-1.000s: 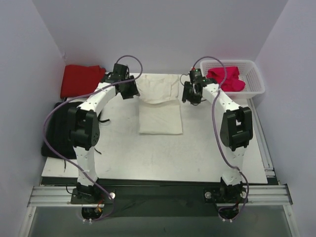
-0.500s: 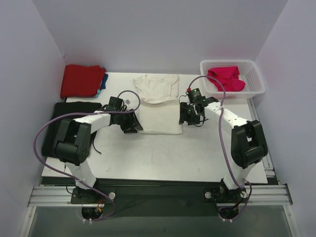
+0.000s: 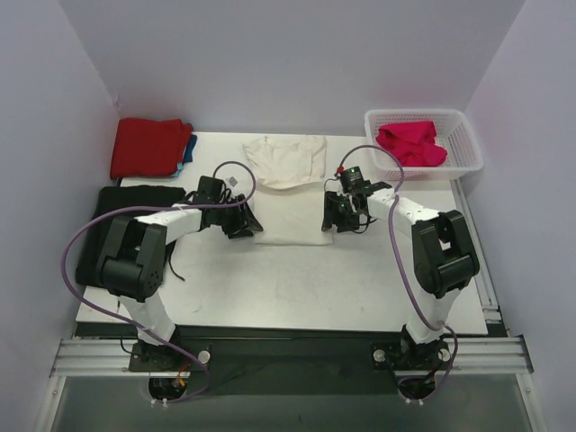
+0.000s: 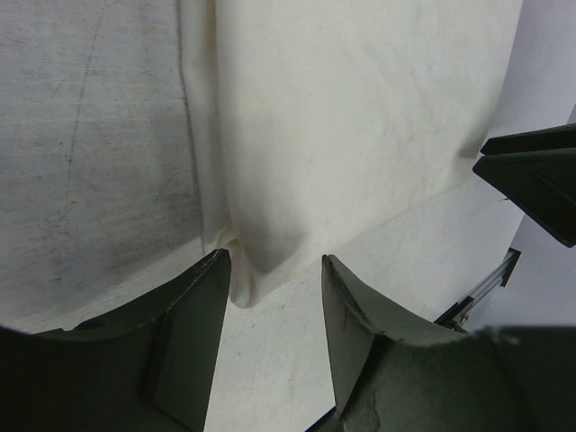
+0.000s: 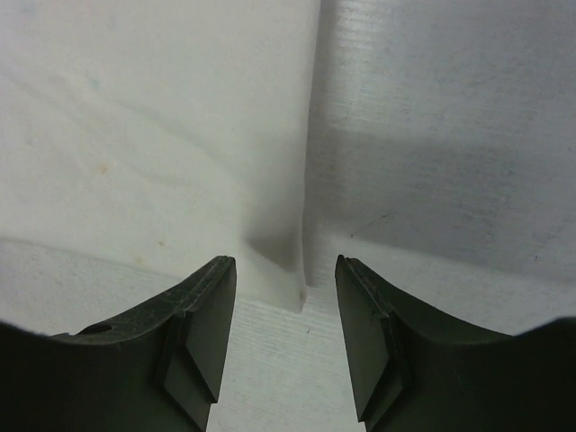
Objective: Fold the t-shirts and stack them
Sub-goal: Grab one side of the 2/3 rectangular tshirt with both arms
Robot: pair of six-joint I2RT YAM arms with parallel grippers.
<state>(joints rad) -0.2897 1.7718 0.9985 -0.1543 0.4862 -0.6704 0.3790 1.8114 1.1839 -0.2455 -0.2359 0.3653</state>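
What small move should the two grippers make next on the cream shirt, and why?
Probably close both grippers. The left gripper and the right gripper stand open, each with a near corner of the half-folded cream shirt lying between its fingers. Neither grips the cloth yet. Pinching those corners would likely let them lift the near edge and fold it over.

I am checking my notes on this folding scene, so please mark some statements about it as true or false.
1. The pink shirt lies in the basket. True.
2. The cream shirt is held up in the air. False: it lies folded on the table.
3. Both arms' jaws are shut. False: they stand open, one pair at each near corner of the cream shirt.
4. The red shirt lies at the far left. True.
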